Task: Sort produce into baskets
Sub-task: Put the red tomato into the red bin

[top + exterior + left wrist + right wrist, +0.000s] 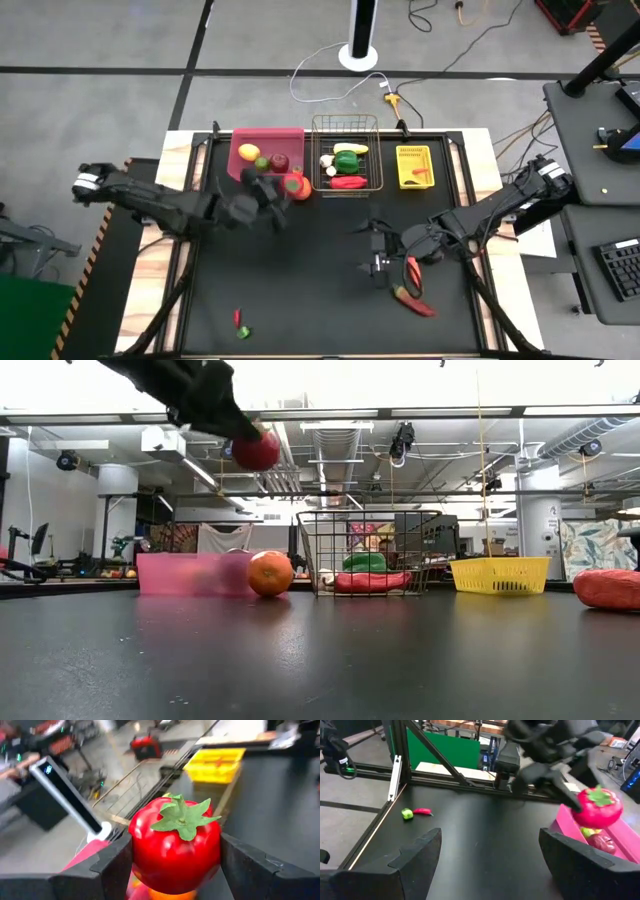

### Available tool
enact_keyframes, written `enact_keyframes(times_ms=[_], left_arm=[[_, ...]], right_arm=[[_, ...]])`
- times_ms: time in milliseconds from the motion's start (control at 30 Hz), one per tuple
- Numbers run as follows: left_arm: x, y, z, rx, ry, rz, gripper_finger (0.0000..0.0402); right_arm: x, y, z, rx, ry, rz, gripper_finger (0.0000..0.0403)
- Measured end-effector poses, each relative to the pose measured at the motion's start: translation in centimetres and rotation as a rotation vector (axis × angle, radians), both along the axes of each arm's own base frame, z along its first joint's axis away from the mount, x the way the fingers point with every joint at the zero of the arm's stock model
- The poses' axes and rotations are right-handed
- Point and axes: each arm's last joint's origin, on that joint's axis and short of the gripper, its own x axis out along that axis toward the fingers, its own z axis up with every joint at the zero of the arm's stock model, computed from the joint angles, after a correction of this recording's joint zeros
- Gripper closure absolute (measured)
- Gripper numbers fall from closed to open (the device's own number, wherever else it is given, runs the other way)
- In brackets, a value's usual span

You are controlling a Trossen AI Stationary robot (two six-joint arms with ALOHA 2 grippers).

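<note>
My left gripper [288,190] is shut on a red tomato [175,852] with a green stem, held in the air by the near right corner of the pink bin [262,140]. An orange [270,573] sits on the table right below it. The pink bin holds a lemon, a lime and a red apple. The wire basket [346,122] holds a green pepper, garlic and red produce. The yellow bin [414,152] stands to its right. My right gripper [373,252] hangs open over mid-table, touching nothing. Two red chillies [413,285] lie beside it. My left gripper pinches the tomato's two opposite sides [136,860] between its two fingers [112,867]. The fingers come from the table's left, slanting a little downward. The tomato is lifted clear of the table, its green stem [181,817] showing between the fingers.
A small red chilli [422,811] and a lime [407,814] lie near the table's front left. The black mat between them and my right gripper is bare. The three containers stand in a row along the far edge.
</note>
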Motion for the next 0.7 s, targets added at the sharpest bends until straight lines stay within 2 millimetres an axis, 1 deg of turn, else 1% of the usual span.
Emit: enact_keyframes(times_ms=[233,467,567,700], left_arm=[[-1.6,7.0,-0.1,-0.105,0.064,0.164,0.0155],[-3.5,14.1,-1.4,-0.254,0.1,0.246,0.0155],[-4.4,16.5,-2.3,-0.296,0.119,0.322,0.0155],[-5.3,18.8,-3.5,-0.353,0.147,0.359,0.0155]], right_arm=[[0.0,0.0,0.0,-0.002,0.0,0.0,0.0078],[0.0,0.0,0.0,-0.006,0.001,0.001,0.0078],[0.0,0.0,0.0,-0.009,0.003,0.002,0.0078],[0.0,0.0,-0.1,-0.014,0.013,0.001,0.0078]])
